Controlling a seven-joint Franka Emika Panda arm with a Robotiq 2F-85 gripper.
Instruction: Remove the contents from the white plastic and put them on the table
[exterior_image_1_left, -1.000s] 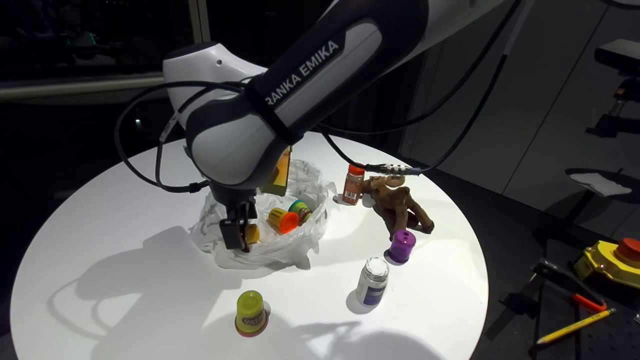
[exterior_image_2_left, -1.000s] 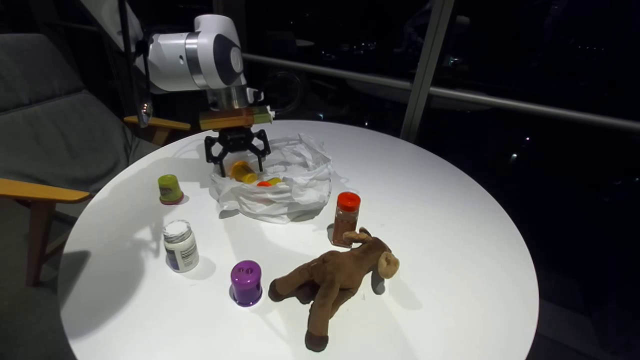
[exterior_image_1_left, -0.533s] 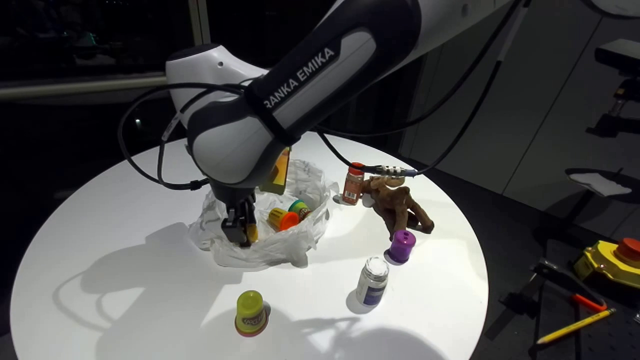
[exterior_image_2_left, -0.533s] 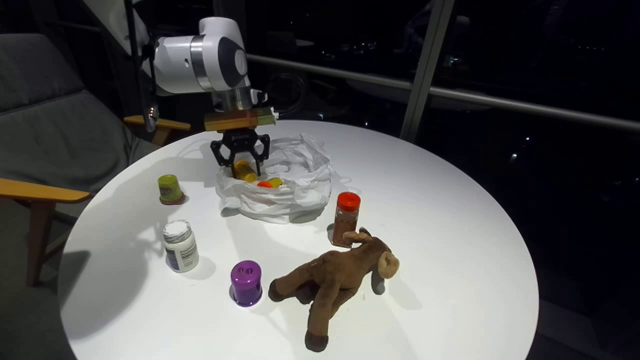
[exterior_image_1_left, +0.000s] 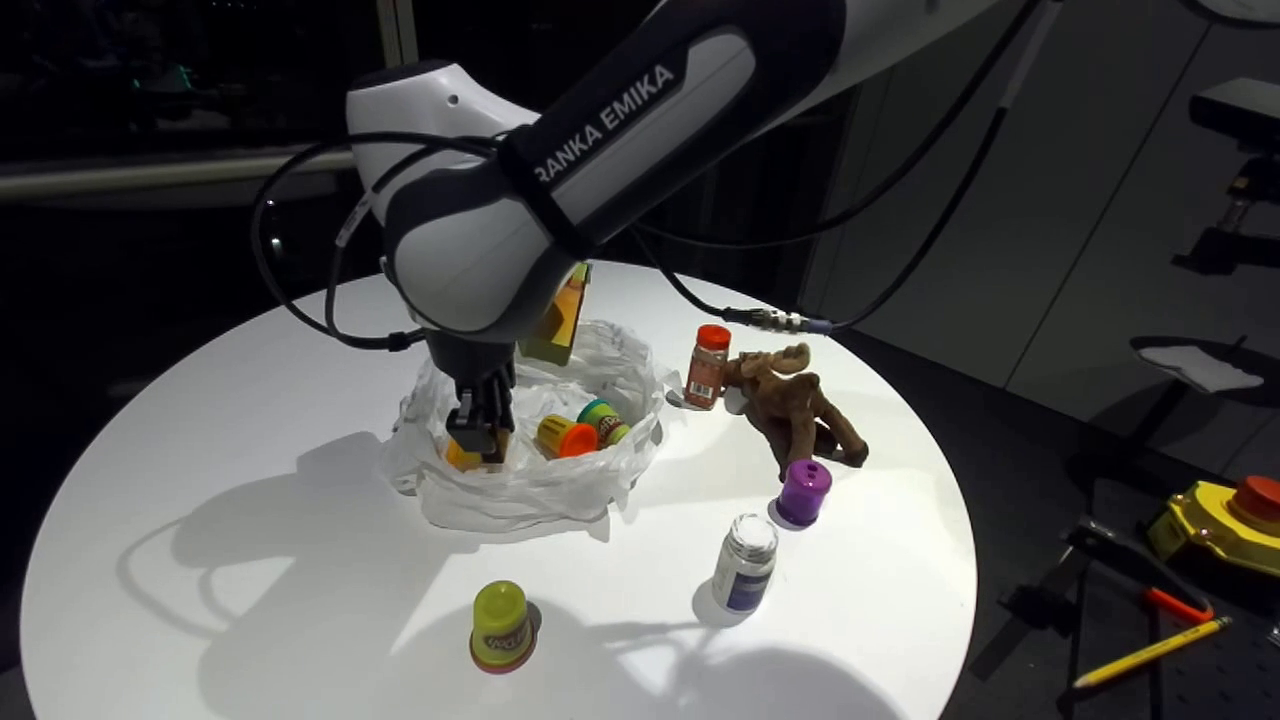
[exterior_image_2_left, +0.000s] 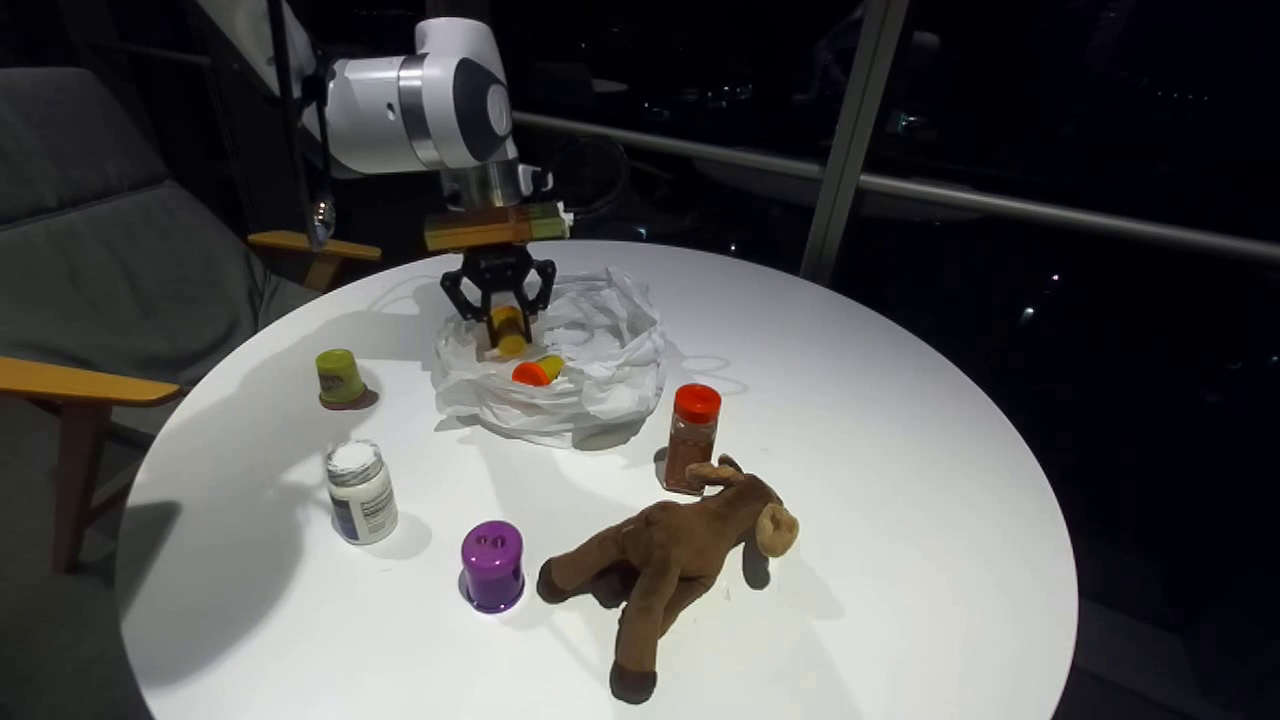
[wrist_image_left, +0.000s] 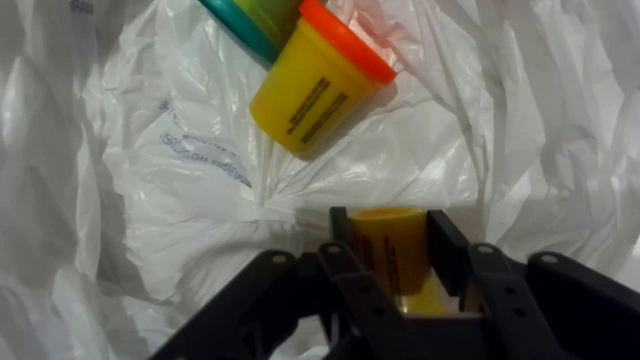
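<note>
Franka arm (exterior_image_1_left: 620, 140): forearm slanting down from the upper right in an exterior view, wrist bent so that the gripper (exterior_image_2_left: 512, 342) points down into the mouth of the white plastic bag (exterior_image_2_left: 570, 412).
Gripper hold: fingers drawn in against both sides of a yellow tub (wrist_image_left: 392, 245), gripping it within the bag's rim.
Bag contents: an orange-lidded tub (wrist_image_left: 315, 95) on its side, just beside a teal-lidded tub (wrist_image_left: 252, 25).
Round white table (exterior_image_1_left: 880, 580): carries the bag, a brown plush animal (exterior_image_2_left: 680, 545), a red-capped bottle (exterior_image_2_left: 691, 445), a purple two-hole canister (exterior_image_2_left: 493, 567), a white bottle (exterior_image_2_left: 362, 495) and a lime-green Play-Doh tub (exterior_image_1_left: 503, 625) standing lid down.
Hard to make out: fingers cover much of the held tub in an exterior view; whether its underside clears the bag cannot be told. The wrist view cuts off the teal-lidded tub at the top edge, and the bag's printing is too creased to read. The arm runs out of the top of both exterior views.
Since a second ago: the fingers, then wider, meet the tub, which lay aslant and now lines up between them; the gripper sits farther over the bag; everything standing on the table keeps its place.
</note>
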